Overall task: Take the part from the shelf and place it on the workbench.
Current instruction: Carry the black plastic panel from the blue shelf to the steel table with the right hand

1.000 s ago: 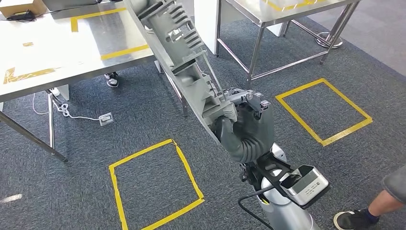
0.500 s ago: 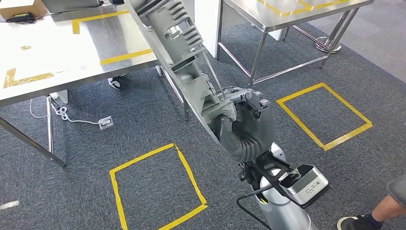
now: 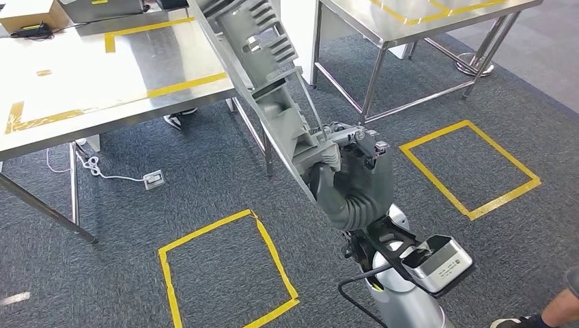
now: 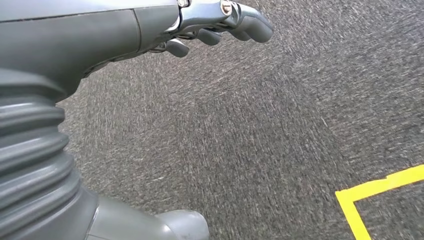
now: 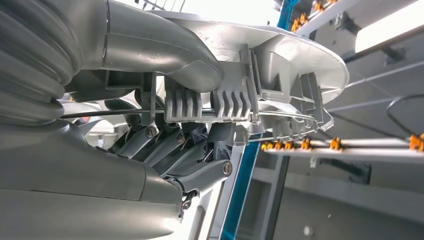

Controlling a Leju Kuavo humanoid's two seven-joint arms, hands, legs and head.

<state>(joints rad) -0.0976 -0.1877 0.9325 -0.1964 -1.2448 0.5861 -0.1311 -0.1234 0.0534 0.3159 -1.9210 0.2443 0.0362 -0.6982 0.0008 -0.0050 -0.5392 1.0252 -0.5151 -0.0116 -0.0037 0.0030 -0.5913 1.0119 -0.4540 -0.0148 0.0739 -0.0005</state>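
The long grey ribbed moulded plastic part (image 3: 263, 75) is raised at a slant above the carpet, its upper end over the steel desk (image 3: 82, 82). The right robot hand (image 3: 341, 171) clamps its lower end. The left robot hand (image 4: 220, 20) hangs with fingers open, empty. Risk: gripped at one end, the part may pivot, slip, or strike the desk edge.
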